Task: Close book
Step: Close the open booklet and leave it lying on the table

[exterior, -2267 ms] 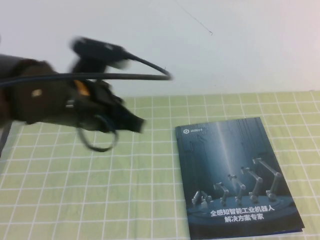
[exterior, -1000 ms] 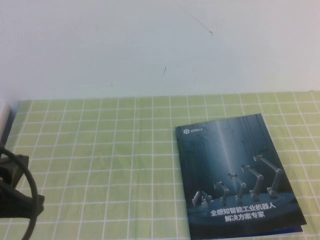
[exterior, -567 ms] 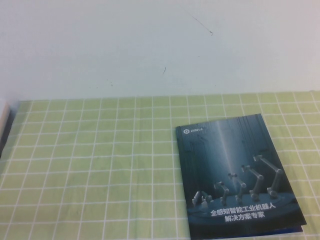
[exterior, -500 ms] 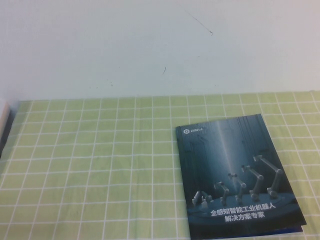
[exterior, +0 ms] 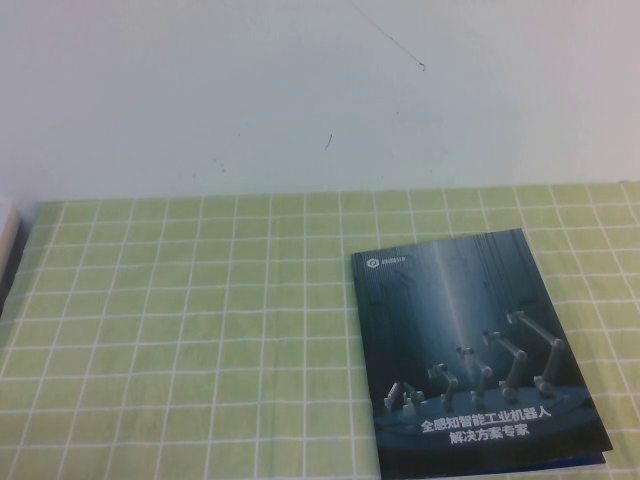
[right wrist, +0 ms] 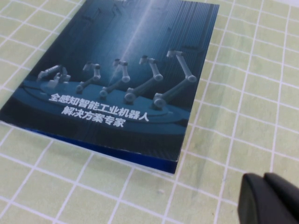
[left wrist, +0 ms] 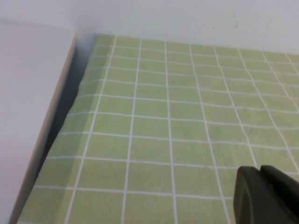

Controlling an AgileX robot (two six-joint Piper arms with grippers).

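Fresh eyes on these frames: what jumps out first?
The closed dark-blue book, with robot arms on its cover, lies flat on the right side of the green checked tablecloth. Neither arm shows in the high view. The right gripper hangs shut just off a near corner of the book, and the left gripper hangs shut over bare cloth at the table's left.

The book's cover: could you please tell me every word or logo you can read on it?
"全感知智能工业机器人": upper title line on the closed book cover.
"解决方案专家": the line beneath it.
Small logo text at the cover's far-left corner: too blurred to read.
Left gripper is shut over the tablecloth; right gripper is shut, near the book's corner but apart from it.
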